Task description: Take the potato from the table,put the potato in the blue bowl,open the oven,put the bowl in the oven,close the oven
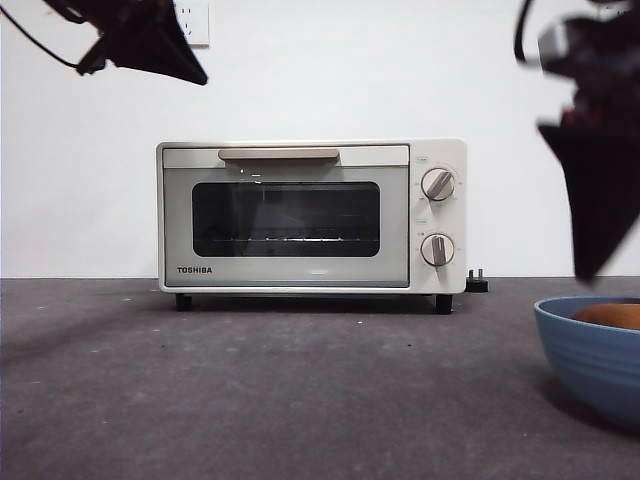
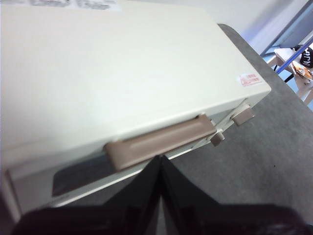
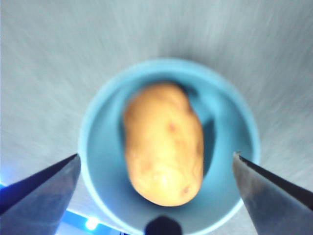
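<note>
The orange-brown potato (image 3: 164, 142) lies inside the blue bowl (image 3: 100, 127). My right gripper (image 3: 156, 156) hangs above them, open wide, with a jaw on each side of the bowl and nothing held. In the front view the bowl (image 1: 590, 350) stands at the table's near right with the potato (image 1: 612, 315) showing over its rim, under the dark right gripper (image 1: 598, 265). The cream oven (image 1: 310, 215) stands with its door closed. My left gripper (image 2: 160, 159) is shut and empty, above and just in front of the beige handle (image 2: 159, 139); it shows as a black tip (image 1: 185, 68) at the upper left.
The oven's two knobs (image 1: 437, 216) are on its right side, and a black plug (image 1: 478, 282) lies on the dark grey table (image 1: 280, 390) beside the oven. A white wall with a socket (image 1: 195, 20) is behind.
</note>
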`<state>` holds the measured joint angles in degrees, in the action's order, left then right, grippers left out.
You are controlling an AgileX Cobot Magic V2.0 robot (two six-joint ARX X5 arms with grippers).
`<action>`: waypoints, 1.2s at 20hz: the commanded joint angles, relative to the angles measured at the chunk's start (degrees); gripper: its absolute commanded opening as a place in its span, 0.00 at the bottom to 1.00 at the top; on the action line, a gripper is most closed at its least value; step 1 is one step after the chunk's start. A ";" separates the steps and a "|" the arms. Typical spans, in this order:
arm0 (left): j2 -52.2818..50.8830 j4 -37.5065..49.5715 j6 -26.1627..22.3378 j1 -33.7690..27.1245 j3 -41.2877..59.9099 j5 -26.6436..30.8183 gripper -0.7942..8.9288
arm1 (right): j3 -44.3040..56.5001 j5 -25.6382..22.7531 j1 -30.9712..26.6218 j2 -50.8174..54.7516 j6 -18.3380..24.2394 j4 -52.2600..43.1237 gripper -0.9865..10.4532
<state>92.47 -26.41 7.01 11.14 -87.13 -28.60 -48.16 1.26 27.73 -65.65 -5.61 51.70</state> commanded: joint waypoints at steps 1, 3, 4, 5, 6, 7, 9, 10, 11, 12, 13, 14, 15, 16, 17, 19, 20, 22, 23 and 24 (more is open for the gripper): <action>5.11 -3.28 -0.02 1.31 -4.83 0.11 0.08 | -4.98 -0.96 0.02 1.53 -0.57 4.55 0.58; 9.40 -6.38 -1.03 2.36 -9.07 0.24 0.08 | -9.49 -3.17 0.02 3.19 -1.70 9.03 0.50; 11.04 -6.84 -1.27 2.80 -10.56 0.76 0.08 | -11.34 -3.48 0.02 4.24 -2.38 10.60 0.42; 12.44 -7.08 -1.25 3.30 -11.85 1.68 0.08 | -13.31 -3.65 0.02 5.86 -3.32 11.80 0.30; 13.38 -6.78 -1.25 3.67 -12.37 1.88 0.08 | -14.71 -3.65 0.02 7.50 -3.34 12.50 0.21; 14.25 -6.43 -1.25 4.00 -12.68 2.08 0.08 | -16.39 -3.65 0.02 9.53 -3.43 13.05 0.11; 15.54 -5.11 -1.49 4.55 -12.72 3.76 0.08 | -18.78 -3.63 0.02 13.66 -4.42 13.03 0.08; 15.98 -4.72 -1.64 4.66 -12.72 4.79 0.08 | -19.71 -3.58 0.02 15.45 -5.22 13.22 0.08; 16.35 -4.83 -1.66 4.81 -12.72 5.99 0.08 | -20.68 -3.08 0.02 17.66 -6.19 13.75 0.08; 16.83 -5.25 -2.43 5.07 -12.72 6.49 0.08 | -21.31 -2.84 0.02 19.28 -7.23 14.49 0.08; 17.25 -5.84 -2.99 5.35 -12.72 6.64 0.08 | -21.88 -2.80 0.02 21.00 -8.37 15.47 0.08; 17.57 -6.84 -3.72 5.55 -12.72 7.30 0.08 | -22.25 -2.80 0.02 22.53 -9.11 16.33 0.08; 18.14 -7.37 -4.35 5.97 -12.72 8.22 0.08 | -22.58 -2.80 0.00 23.76 -9.99 17.11 0.08; 18.18 -8.22 -4.66 6.29 -12.72 8.79 0.08 | -22.82 -2.82 0.00 24.79 -10.84 17.68 0.08; 18.23 -8.76 -4.79 6.69 -12.72 9.03 0.08 | -22.97 -2.89 0.00 25.99 -10.97 18.21 0.08; 18.10 -9.53 -6.27 8.11 -12.72 9.20 0.08 | -23.10 -3.85 0.00 27.36 -11.47 18.88 0.08; 18.08 -10.51 -6.91 8.81 -12.72 9.25 0.08 | -23.37 -4.04 0.00 27.58 -12.00 19.58 0.08; 18.08 -13.05 -8.44 10.58 -12.72 13.42 0.08 | -23.76 -4.13 0.00 27.67 -13.79 20.50 0.08; 18.08 -13.79 -9.92 11.65 -12.70 15.74 0.08 | -23.91 -4.09 0.00 27.67 -13.90 20.57 0.08; 18.08 -14.53 -10.51 12.50 -12.70 16.85 0.08 | -24.09 -4.09 0.00 27.67 -13.90 20.63 0.08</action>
<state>108.25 -38.02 -1.56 23.31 -101.58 -12.91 -71.81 -2.76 27.73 -38.13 -18.61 72.44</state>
